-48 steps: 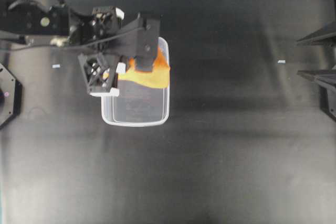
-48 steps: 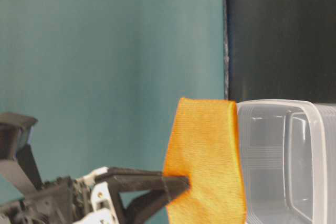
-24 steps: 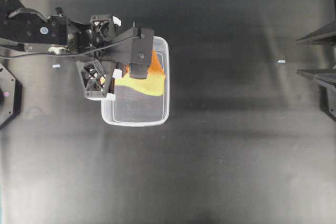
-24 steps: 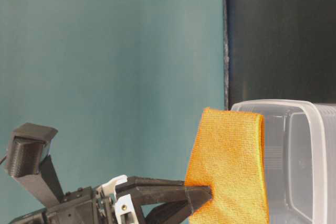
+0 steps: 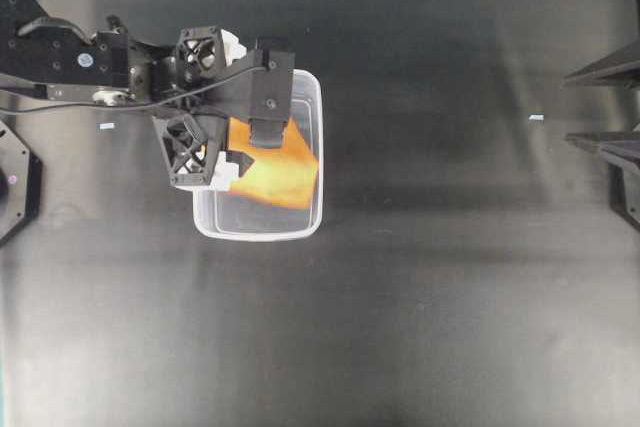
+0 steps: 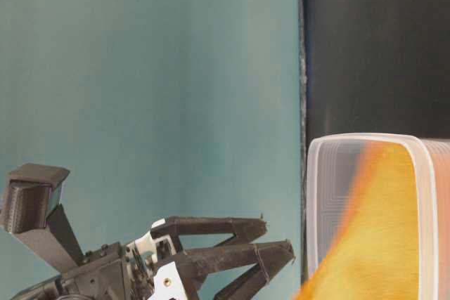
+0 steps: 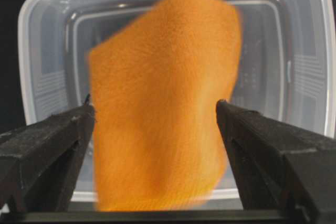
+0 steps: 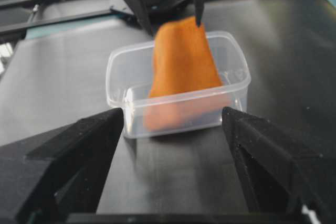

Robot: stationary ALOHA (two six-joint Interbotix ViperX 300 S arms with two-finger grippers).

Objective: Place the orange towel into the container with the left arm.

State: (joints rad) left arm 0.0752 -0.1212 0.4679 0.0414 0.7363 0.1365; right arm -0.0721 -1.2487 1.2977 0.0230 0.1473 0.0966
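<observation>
The orange towel is blurred and free of the fingers, still falling into the clear container. It also shows in the left wrist view, the table-level view and the right wrist view. My left gripper is open just above the container's far-left end, its fingers apart on either side of the towel and off it. In the table-level view the left gripper is open and empty beside the container. My right gripper is open and empty, far off at the right edge.
Two small white tape marks lie on the black table. A black fixture sits at the left edge. A teal wall stands behind the left arm.
My left gripper has opened and let go of the towel. The towel is dropping from hanging over the rim down into the container.
</observation>
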